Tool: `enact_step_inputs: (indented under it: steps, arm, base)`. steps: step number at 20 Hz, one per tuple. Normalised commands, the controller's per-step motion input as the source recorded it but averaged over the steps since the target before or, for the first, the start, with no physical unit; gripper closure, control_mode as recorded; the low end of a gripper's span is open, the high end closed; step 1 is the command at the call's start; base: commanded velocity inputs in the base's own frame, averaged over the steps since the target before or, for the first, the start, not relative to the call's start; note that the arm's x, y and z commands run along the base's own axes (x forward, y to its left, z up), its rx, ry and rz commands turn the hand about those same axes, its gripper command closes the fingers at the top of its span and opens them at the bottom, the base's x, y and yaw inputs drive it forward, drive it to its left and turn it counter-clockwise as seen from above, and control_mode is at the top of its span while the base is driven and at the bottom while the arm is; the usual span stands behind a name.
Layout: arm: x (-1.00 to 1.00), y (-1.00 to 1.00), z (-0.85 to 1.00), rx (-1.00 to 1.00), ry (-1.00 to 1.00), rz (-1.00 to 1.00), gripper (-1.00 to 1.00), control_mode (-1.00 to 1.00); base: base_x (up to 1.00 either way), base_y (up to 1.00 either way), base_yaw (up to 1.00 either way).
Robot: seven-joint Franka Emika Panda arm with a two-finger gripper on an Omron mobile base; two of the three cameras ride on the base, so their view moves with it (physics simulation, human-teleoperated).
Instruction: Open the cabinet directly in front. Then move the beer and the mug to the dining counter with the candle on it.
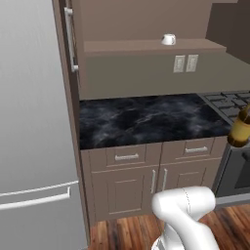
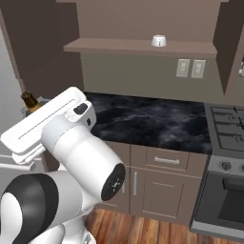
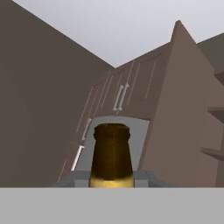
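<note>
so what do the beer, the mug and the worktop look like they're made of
Beer: amber-brown glass by the look, glossy with a translucent golden glow, held in the end effector. Mug: plain matte white, probably ceramic. Worktop: black marble or stone look, with pale cloudy veins.

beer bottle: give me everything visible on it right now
The beer is an amber-brown glass bottle with a long neck, no cap visible on its open-looking mouth. The claw is shut on it, a finger on either side, neck pointing away from the hand camera. It is lifted clear of the worktop; its lower body shows by the stove.
</note>
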Motion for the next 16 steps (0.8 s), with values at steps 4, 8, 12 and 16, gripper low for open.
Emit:
enact_step_inputs:
  steps: [4, 8, 12, 16]
  arm:
    - [0.00, 0.00, 0.00, 0.00, 0.00, 0.00, 1.00, 1.00]
    - [0.00, 0.00, 0.00, 0.00, 0.00, 0.00, 1.00, 1.00]
    - [0.00, 0.00, 0.00, 0.00, 0.00, 0.00, 1.00, 1.00]
    - [0.00, 0.00, 0.00, 0.00, 0.00, 0.00, 1.00, 1.00]
  base:
    - [-0.15, 0.00, 0.05]
    - [-0.06, 0.00, 0.11]
    - [-0.08, 0.00, 0.17]
    - [-0.08, 0.00, 0.20]
